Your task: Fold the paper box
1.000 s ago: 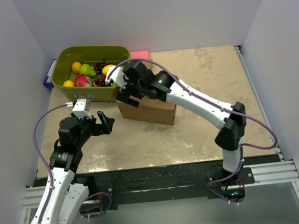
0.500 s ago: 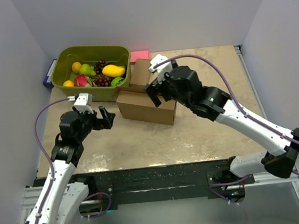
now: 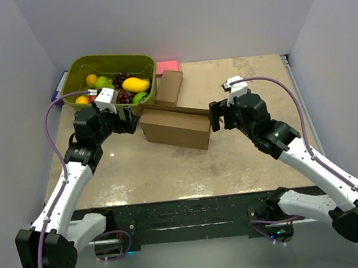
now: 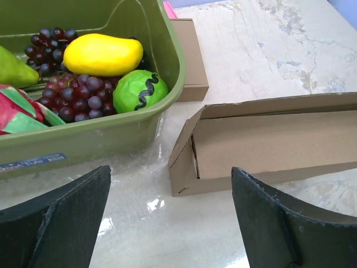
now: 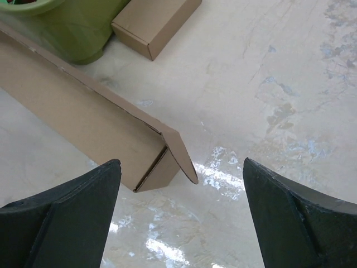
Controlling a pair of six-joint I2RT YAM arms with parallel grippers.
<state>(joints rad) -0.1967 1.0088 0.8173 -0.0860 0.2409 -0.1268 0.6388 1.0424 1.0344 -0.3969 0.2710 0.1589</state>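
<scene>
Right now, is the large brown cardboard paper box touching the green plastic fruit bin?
Apart. Left wrist view shows bare tabletop between the paper box and the green bin.

Blue sticker (image 4: 30, 162) on green bin (image 4: 111, 131): text unreadable.

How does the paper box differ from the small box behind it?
The paper box is much longer than the small box. The paper box's end flaps gape open; the small box looks shut. The paper box lies crosswise, the small box front to back. Both are plain brown cardboard.
</scene>
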